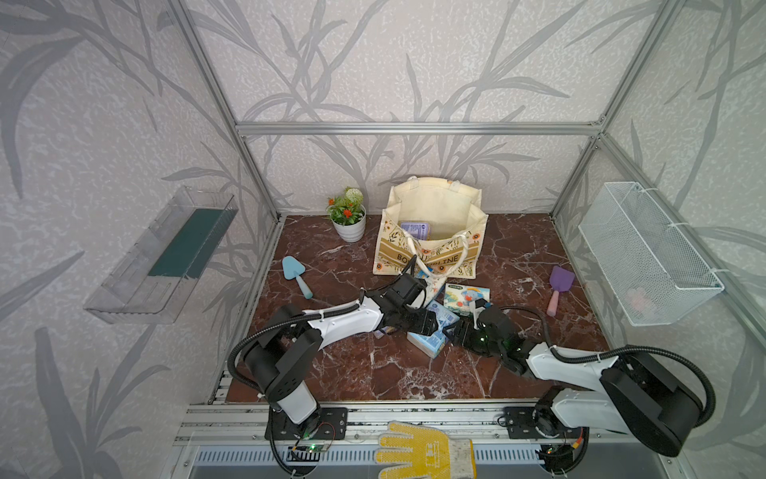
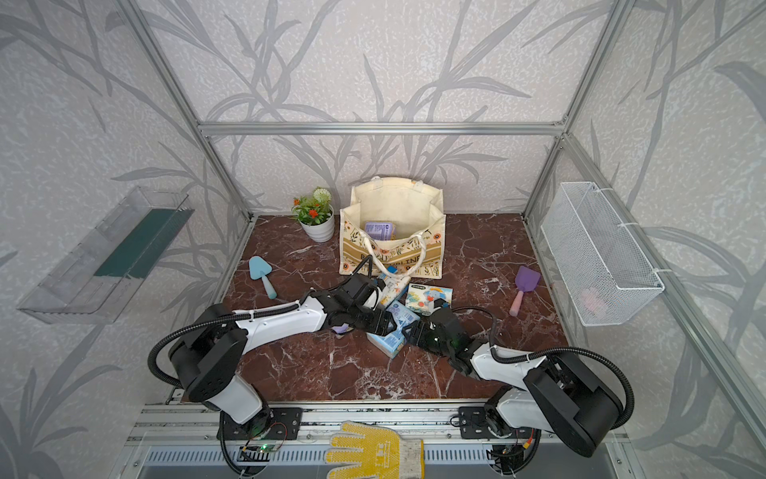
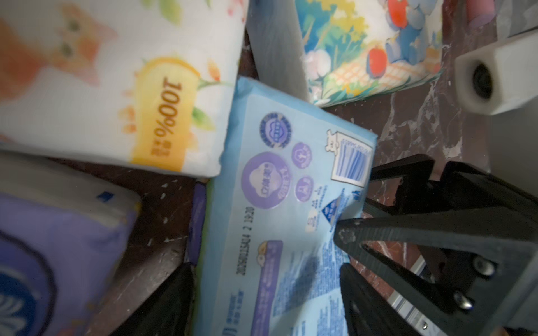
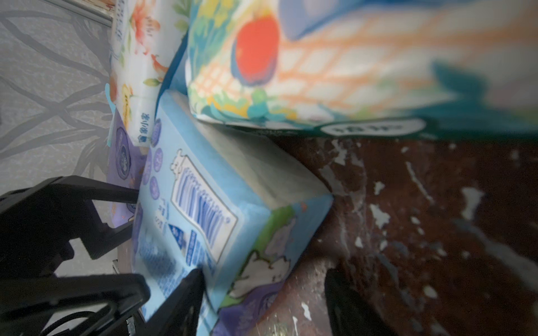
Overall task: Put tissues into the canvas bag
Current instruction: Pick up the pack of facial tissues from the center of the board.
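Both top views show the blue pack (image 1: pixel 427 345) before the bag (image 1: pixel 439 254). Round it the right gripper (image 4: pixel 262 279) is open; the left gripper (image 3: pixel 265 267) I cannot tell. If both pull, it could drop.

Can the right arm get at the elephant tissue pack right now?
Probably yes: the elephant pack lies close beside the right gripper, mostly uncovered, but its jaws now straddle the blue pack's end.
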You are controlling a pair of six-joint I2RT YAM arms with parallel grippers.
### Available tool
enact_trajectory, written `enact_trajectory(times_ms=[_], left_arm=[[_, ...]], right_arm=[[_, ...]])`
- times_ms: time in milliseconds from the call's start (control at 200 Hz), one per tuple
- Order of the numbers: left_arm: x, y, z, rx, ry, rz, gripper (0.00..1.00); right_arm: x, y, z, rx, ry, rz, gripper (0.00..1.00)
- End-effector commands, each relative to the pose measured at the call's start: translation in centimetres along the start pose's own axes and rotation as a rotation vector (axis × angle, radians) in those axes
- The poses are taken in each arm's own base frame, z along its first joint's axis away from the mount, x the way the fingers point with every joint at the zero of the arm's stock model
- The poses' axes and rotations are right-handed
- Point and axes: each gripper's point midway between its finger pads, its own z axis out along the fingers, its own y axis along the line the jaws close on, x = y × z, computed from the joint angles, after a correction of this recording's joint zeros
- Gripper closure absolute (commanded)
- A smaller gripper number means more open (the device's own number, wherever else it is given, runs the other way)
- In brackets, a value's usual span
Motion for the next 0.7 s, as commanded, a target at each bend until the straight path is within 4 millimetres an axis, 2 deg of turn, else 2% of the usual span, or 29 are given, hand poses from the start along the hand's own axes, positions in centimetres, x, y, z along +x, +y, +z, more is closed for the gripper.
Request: enact_trajectory(times_ms=[0,195,315,460,695], left_arm=[[0.1,-1.1,0.5,0.084,0.006,-0.036,0.18],[0.4,-1.7,1.2,0.155,-0.001,-0.090,0.15],[0.8,-1.3,1.5,0.144,0.016,-0.113,0.15],[1.5,-0.7,1.7,0.146,0.031,-0.163,0.15],[1.4,0.1,2.1,0.161,0.022,-0.223,0.17]], right_arm=[[-0.3,-1.0,0.1,0.029,0.002,0.008,0.38],[-0.2,-2.5,-0.2,0.049,0.014,0.037,0.44],[0.2,-3.3,-0.2,0.077,0.027,0.041,0.47],[0.2,-3.3,-0.3,0.081,0.031,0.030,0.47],[0.3,-3.4,-0.7,0.089,0.026,0.021,0.47]])
